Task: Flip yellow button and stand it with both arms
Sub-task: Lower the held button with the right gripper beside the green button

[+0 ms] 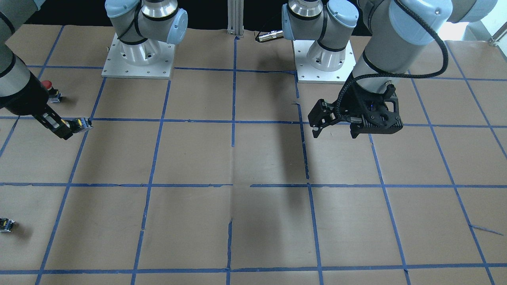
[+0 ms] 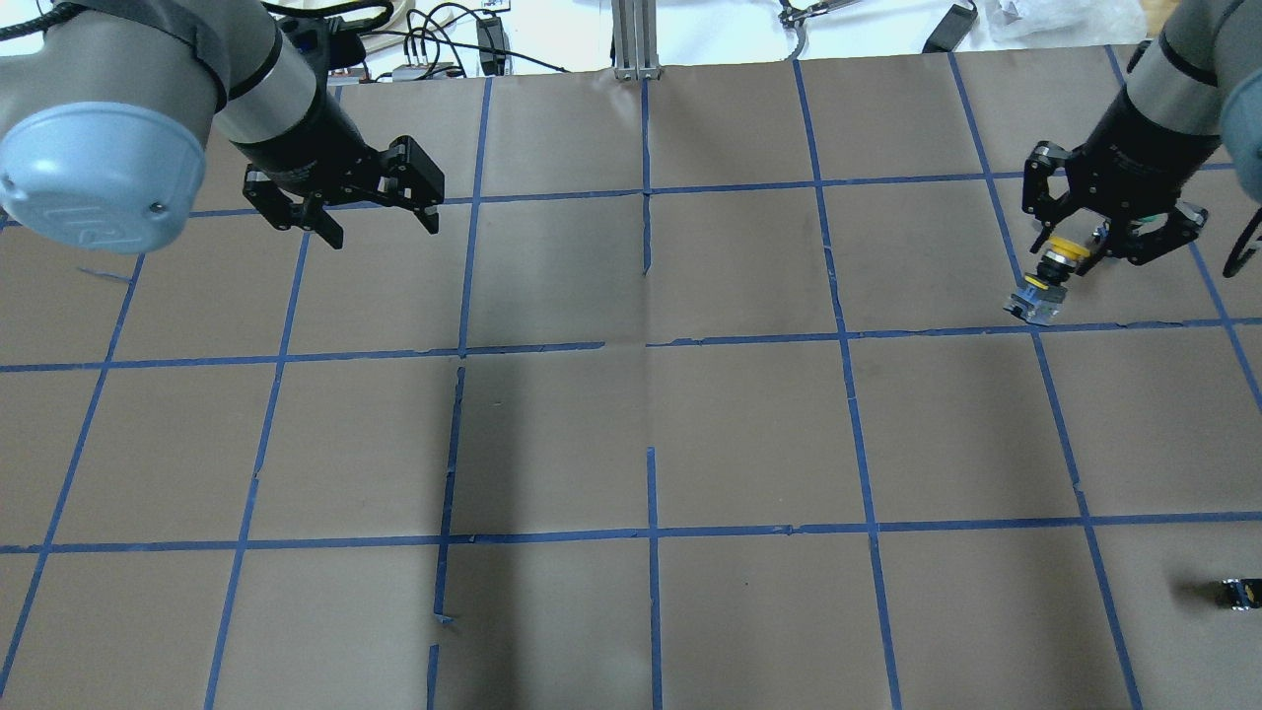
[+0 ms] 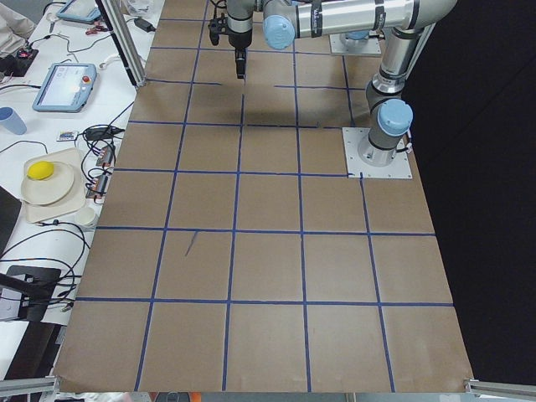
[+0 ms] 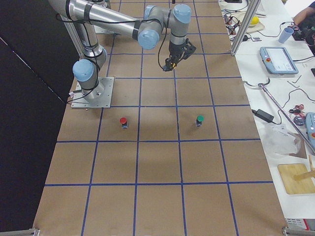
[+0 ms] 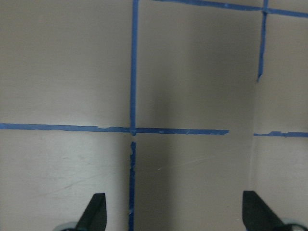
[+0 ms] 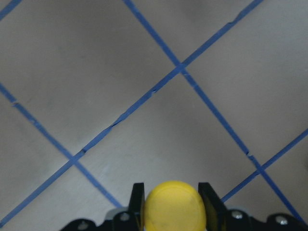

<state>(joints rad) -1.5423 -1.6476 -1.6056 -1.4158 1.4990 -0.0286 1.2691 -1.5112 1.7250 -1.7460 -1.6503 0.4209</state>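
Count three switches, one left arm (image 1: 380, 59) and one right arm (image 1: 12, 79) at one desk (image 1: 253, 221) gridded with blue tape (image 1: 233, 120).

Start at the edge nearest the front-facing camera. Locate one green-capped switch (image 4: 200, 119), upright on the desk, well apart from both arms.

Move back one grid row. At that view's left, find the right gripper (image 2: 1082, 251), jaws clenched on the yellow button (image 1: 82, 123). Confirm in the right wrist view: round yellow cap (image 6: 175, 204) pinched between two black fingers (image 6: 138, 202), desk well below. Check attitude in the overhead view: cap between the jaws, grey-and-black body projecting past the fingertips, tilted, clear of the desk.

At similar depth, on the view's right, find the left gripper (image 1: 334, 134), jaws released and spread wide, gripping nothing, hovering over a tape crossing.

Further back, note one red-capped switch (image 1: 47, 84) on the desk, just beside the right arm's wrist.

Farthest back, count two base plates (image 1: 113, 72), side by side on the desk.
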